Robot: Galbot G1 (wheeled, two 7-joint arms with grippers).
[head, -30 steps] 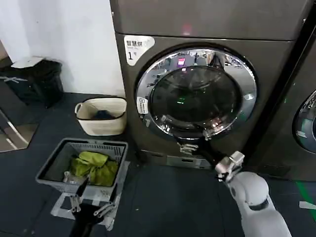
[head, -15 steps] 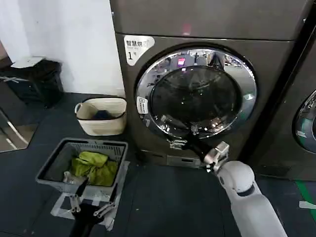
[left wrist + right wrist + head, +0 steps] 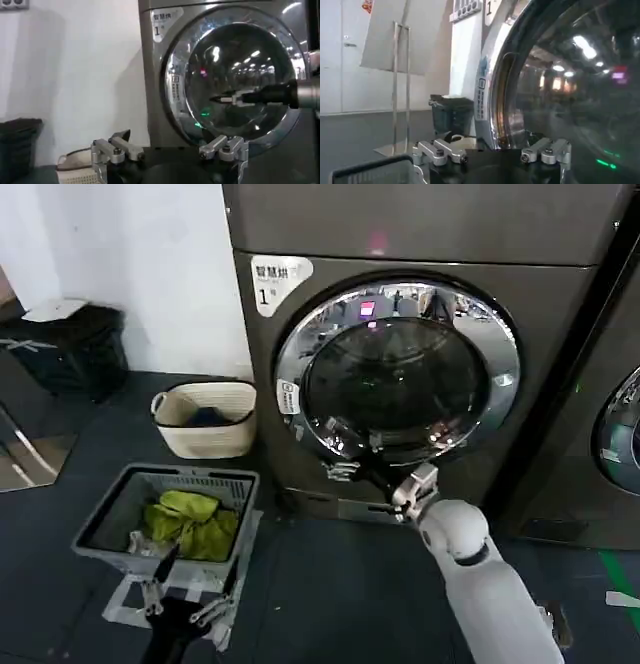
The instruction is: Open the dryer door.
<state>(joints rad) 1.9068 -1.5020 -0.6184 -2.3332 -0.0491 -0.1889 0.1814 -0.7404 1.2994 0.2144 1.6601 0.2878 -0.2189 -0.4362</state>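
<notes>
Dark flooring runs up to the grey-brown dryer marked "1", with a white wall to its left. Your dryer door sits shut, flush in that front. The right end effector is at the door's lower chrome rim, slightly left of its bottom centre, so the door lies directly above and ahead of it; its fingers look spread, though that is hard to confirm. The left end effector (spread, empty) hangs low beside the grey laundry basket, well apart, so your right arm is nearer.
</notes>
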